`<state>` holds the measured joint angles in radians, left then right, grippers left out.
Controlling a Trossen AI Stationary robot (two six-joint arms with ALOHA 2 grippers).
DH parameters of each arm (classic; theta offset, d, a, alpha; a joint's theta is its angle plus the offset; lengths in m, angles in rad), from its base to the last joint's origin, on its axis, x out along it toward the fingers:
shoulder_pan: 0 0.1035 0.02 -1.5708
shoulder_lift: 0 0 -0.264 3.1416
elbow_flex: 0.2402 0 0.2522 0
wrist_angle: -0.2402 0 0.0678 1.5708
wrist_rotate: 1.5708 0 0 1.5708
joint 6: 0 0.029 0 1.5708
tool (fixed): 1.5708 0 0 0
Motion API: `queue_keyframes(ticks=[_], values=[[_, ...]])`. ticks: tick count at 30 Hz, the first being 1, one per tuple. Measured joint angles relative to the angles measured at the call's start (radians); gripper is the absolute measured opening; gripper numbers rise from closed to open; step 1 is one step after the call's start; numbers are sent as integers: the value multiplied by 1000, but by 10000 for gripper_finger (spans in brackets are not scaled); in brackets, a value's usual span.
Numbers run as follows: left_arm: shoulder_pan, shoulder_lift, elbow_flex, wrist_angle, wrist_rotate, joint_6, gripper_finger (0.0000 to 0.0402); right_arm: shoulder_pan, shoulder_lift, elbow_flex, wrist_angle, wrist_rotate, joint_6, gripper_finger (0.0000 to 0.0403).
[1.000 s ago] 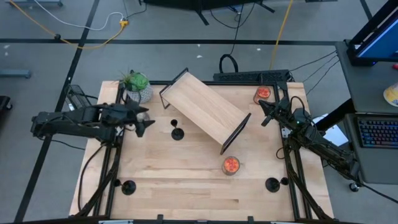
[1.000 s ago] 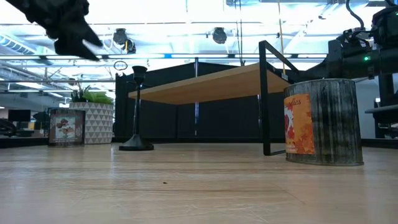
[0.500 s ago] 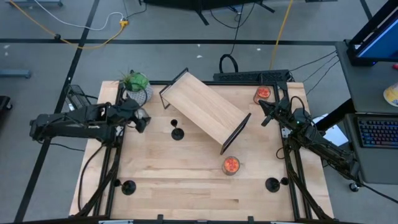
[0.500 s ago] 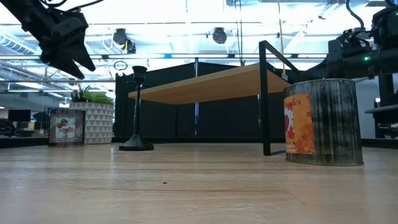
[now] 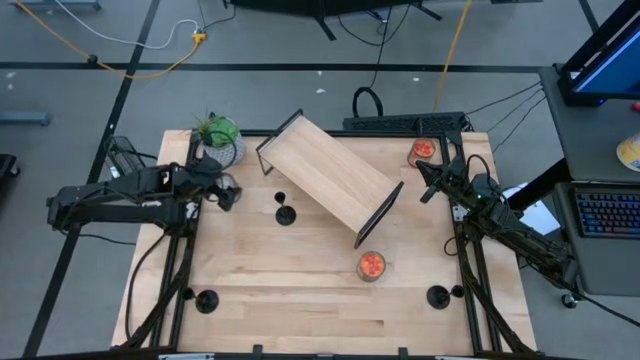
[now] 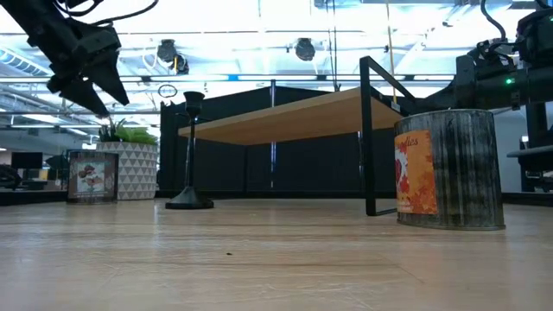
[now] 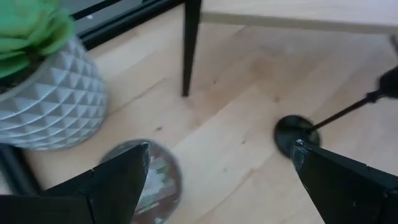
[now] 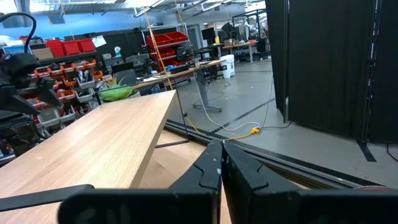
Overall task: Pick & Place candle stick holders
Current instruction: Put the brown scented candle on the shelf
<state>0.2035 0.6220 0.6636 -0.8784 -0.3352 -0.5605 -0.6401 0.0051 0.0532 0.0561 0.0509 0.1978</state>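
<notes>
High view shows the left gripper (image 5: 228, 192) hanging above the tabletop (image 5: 300, 290) just beside the potted plant (image 5: 220, 138), its fingers spread wide and holding nothing. One candle stick holder (image 5: 285, 214) stands upright on the side of the plant toward the small wooden shelf (image 5: 330, 178), near the shelf's leg; two more candle stick holders (image 5: 207, 300) (image 5: 437, 296) stand well apart from the plant, at the near corners. Seen from the left wrist camera, the holder's round base (image 7: 297, 132) lies ahead of the fingers (image 7: 118, 180), with a small tin (image 7: 155, 177) between it and the plant pot. To grip well, I judge the arm should come down with the thin stem centred between the fingers and clear of the tin, then close gently so the holder does not tip. Over by the far candle jar (image 5: 423, 150), beyond the shelf from the plant, the right gripper (image 5: 428, 190) waits with fingers pressed together
</notes>
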Motion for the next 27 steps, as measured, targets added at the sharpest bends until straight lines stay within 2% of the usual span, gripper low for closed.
queue_keyframes(ticks=[4,8,13,19,27], values=[[0,6,0,15,-8,-11,397,0,0,0,0,0,0,0],[0,41,0,-1,-41,-111,397,0,0,0,0,0,0,0],[0,130,0,-11,-13,-212,397,0,0,0,0,0,0,0],[0,262,0,-26,19,-208,397,0,0,0,0,0,0,0],[0,356,0,-35,21,-173,397,0,0,0,0,0,0,0]])
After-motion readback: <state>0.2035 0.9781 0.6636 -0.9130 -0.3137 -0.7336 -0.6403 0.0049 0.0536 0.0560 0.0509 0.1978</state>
